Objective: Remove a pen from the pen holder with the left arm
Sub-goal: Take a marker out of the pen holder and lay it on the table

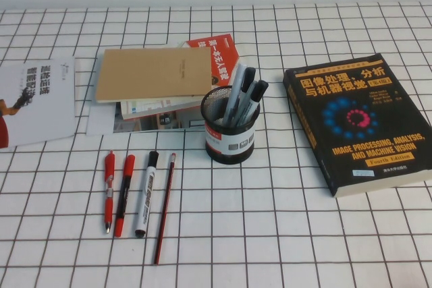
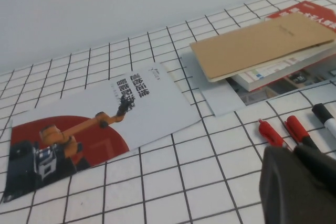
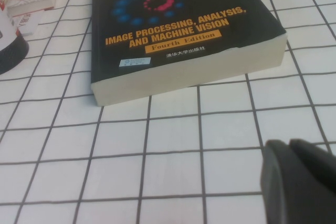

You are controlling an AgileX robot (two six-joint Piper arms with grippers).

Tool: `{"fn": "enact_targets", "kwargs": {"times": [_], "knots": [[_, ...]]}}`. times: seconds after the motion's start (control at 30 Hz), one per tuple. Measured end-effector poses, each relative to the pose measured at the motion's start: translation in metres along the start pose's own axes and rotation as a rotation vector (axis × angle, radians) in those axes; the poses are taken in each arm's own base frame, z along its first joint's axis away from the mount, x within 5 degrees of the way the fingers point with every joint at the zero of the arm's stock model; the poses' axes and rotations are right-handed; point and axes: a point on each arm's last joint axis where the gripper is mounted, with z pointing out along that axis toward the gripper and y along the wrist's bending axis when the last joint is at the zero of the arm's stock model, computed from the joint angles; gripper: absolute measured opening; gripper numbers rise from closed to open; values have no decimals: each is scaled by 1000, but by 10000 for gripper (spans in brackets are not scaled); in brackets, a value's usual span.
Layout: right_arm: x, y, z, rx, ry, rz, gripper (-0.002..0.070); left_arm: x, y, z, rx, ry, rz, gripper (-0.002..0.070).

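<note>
High view, contents of the checked tablecloth (image 1: 283, 234).
Item one: pen holder (image 1: 230, 141), black mesh with a white band, upright near the centre.
Item two: pens (image 1: 244, 94), grey and black, leaning inside the pen holder.
Item three: a row of four laid flat to the holder's left and nearer the robot: red pen (image 1: 109, 190), red-black pen (image 1: 124, 193), white marker (image 1: 146, 193), red pencil (image 1: 165, 208).
Item four: brown notebook (image 1: 154, 74) atop a book stack behind that row.
Item five: brochure (image 1: 34, 99), far left.
Item six: black textbook (image 1: 358, 123), right of the holder.
Arms: left gripper (image 2: 296, 166), claw together with nothing in it, is out of the high view, short of the pens on the robot's side. The right gripper (image 3: 294, 156) is out of the high view, short of the textbook on the robot's side; its state cannot be told.
</note>
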Motion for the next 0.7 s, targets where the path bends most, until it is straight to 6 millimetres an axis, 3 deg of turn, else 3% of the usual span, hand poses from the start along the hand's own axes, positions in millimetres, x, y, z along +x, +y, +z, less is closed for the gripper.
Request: {"fn": "enact_targets", "kwargs": {"times": [0.3, 0.7], "knots": [[0, 0, 0, 0, 0, 0, -16, 55, -18, 25, 22, 11, -146, -1], [0, 0, 0, 0, 0, 0, -16, 64, -21, 24, 35, 103, -133, -1]]}}
